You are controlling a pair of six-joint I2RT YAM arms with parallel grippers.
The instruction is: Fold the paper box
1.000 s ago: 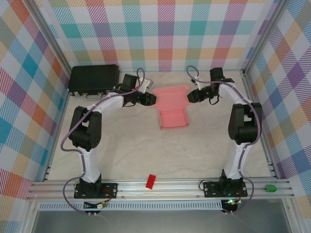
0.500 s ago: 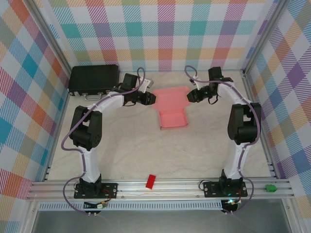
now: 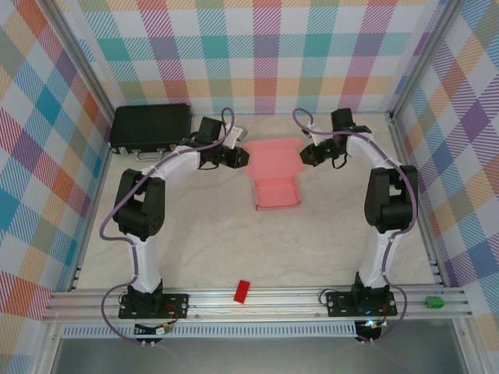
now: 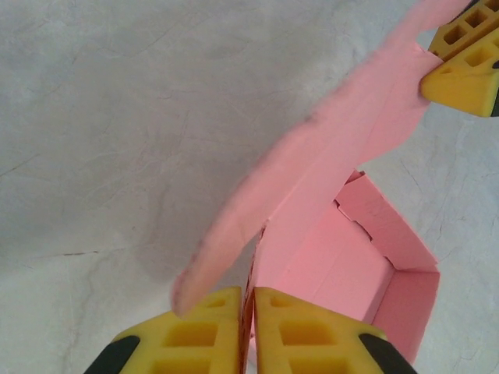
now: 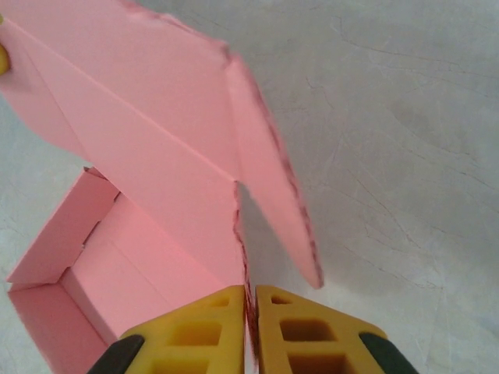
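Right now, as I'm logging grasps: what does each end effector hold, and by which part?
The paper box: left end effector pinches the raised lid's left edge, right end effector its right edge.

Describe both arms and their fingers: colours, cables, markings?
Left arm and right arm match: white links, black joints, black base plates. A purple cable loops along each. Fingers are yellow with moulded square pockets and black outer corners. I see no markings.
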